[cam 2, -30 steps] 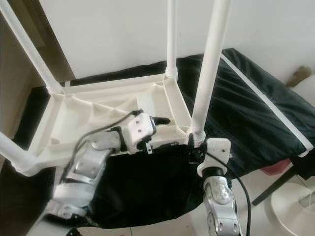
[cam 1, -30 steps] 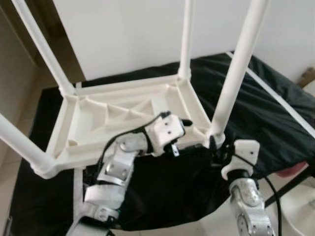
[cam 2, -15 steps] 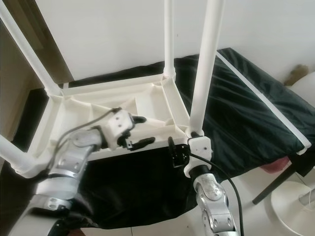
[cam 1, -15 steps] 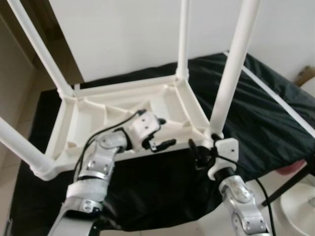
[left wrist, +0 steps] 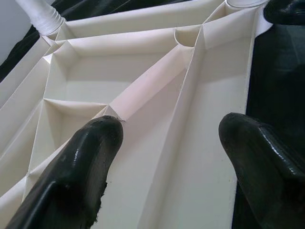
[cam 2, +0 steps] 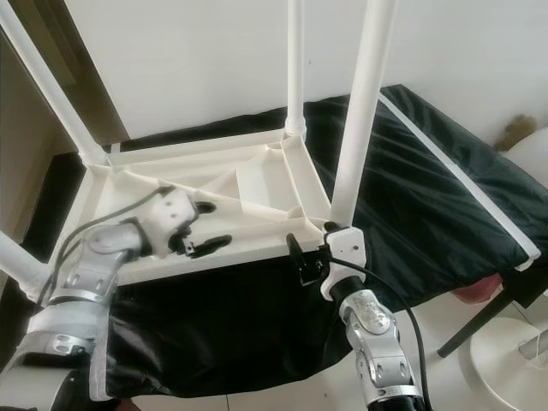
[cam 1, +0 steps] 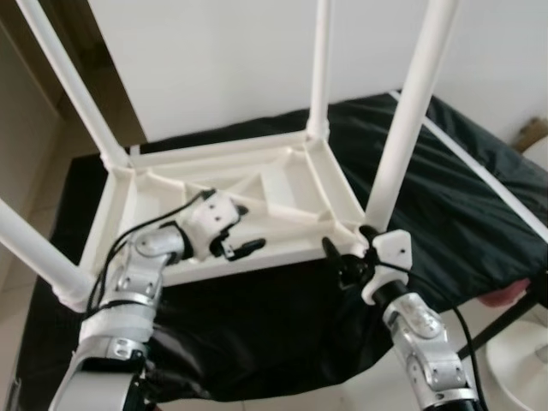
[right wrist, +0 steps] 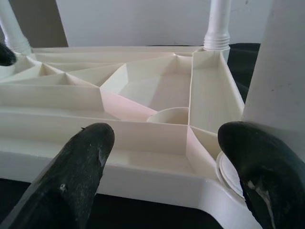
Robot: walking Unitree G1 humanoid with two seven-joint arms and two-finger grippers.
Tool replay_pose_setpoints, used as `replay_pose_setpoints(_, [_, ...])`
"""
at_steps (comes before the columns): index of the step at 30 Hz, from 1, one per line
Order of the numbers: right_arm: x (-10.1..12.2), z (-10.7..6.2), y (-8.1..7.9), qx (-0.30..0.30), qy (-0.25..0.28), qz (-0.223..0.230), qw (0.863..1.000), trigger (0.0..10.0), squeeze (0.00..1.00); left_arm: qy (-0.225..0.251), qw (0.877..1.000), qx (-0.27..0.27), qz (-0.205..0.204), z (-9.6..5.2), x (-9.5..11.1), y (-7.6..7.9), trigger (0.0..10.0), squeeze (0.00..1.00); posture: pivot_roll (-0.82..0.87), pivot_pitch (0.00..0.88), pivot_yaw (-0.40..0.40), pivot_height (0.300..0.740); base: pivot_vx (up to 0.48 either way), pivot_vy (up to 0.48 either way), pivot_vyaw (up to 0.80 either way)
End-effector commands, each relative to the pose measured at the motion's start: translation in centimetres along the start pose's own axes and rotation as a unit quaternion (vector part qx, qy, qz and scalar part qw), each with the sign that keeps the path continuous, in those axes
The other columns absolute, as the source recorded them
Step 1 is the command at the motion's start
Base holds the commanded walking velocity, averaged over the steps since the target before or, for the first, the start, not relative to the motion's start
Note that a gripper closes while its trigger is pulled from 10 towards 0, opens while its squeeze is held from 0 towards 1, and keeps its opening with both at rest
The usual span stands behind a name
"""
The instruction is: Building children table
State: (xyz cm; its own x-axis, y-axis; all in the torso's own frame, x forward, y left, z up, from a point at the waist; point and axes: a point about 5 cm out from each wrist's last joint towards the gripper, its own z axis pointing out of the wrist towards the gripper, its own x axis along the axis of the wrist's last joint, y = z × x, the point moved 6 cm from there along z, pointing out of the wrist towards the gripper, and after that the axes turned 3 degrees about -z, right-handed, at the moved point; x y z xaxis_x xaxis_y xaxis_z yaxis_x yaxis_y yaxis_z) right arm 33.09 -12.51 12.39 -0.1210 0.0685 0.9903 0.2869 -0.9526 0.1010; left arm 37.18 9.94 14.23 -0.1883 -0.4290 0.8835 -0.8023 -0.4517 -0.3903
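A white table point(cam 1: 282, 193) lay upside down on a black cloth point(cam 1: 462, 205), its four legs point(cam 1: 409, 120) pointing up and its ribbed underside forming open compartments, all empty. The left gripper point(cam 1: 233, 229) sat at the table's near rim with its two fingers point(left wrist: 83, 162) spread, both above the underside, not clamped. The right gripper point(cam 1: 342, 261), also spread and holding nothing, was just beside the table's near right corner, at the leg's base.
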Motion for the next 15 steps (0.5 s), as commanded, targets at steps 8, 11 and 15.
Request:
replay_pose_setpoints(8, [0.1,-0.3,7.2,-0.136,0.009,0.012,0.991,10.0,0.0,0.0,0.999,0.042,-0.013,-0.3,-1.3,1.4,10.0,0.0,-0.1,0.0,0.077,0.74,0.0,0.0,0.0])
replay_pose_setpoints(11, [-0.2,-0.9,10.8,-0.199,0.002,0.003,0.98,10.0,0.0,0.017,1.0,0.004,-0.016,0.2,-0.7,3.5,10.0,0.0,-0.09,0.0,0.074,0.74,0.0,0.0,0.0])
replay_pose_setpoints(15, [-0.1,-1.7,14.2,-0.252,-0.004,-0.009,0.968,10.0,0.0,0.029,0.999,-0.024,-0.028,0.5,-0.2,5.5,10.0,0.0,-0.07,0.0,0.067,0.74,0.0,0.0,0.0])
